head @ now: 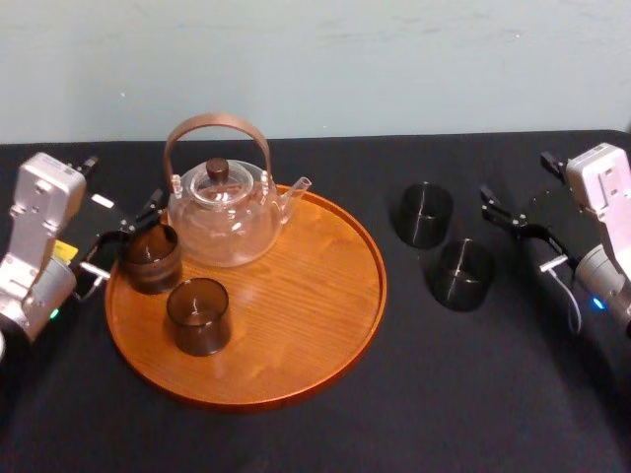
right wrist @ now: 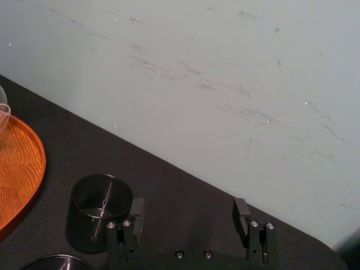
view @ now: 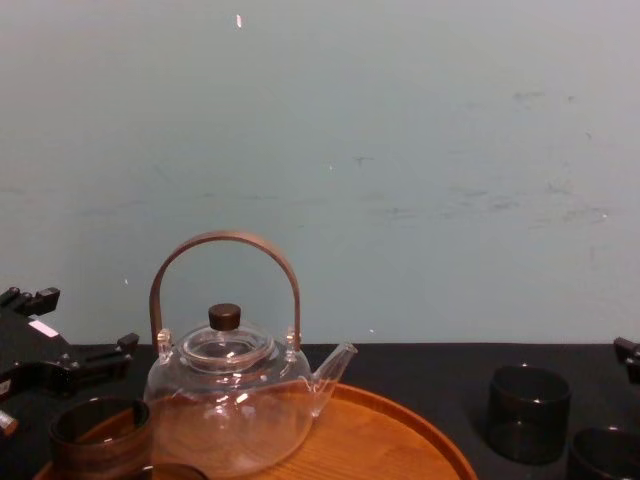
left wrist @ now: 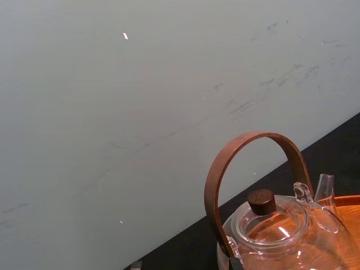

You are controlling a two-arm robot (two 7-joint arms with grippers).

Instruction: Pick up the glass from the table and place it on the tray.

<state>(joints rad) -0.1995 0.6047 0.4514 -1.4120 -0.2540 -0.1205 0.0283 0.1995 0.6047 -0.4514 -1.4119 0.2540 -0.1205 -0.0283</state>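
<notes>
You had two glasses on the tray at this point: one glass at the tray's left rim, just beside the teapot, and a second glass nearer the tray's front edge. Your left gripper sat at the tray's left rim with its fingers spread wide and empty, above and behind that first glass. Neither finger touched it, and the glass looked to be standing on the wood on its own, so I judged that placement as good as made, with the gripper already clear. Two more glasses stood upright and close together on the table off the tray's right rim: a far glass and a near glass. Your right gripper hovered towards the table's right edge, fingers wide apart and holding nothing, pointed past those two, towards the wall. By my reckoning you were about halfway, with two on and two to fetch, and the right arm was best placed for them. No brand or writing could be read anywhere; a small yellow tag on the left arm was too small to make out
</notes>
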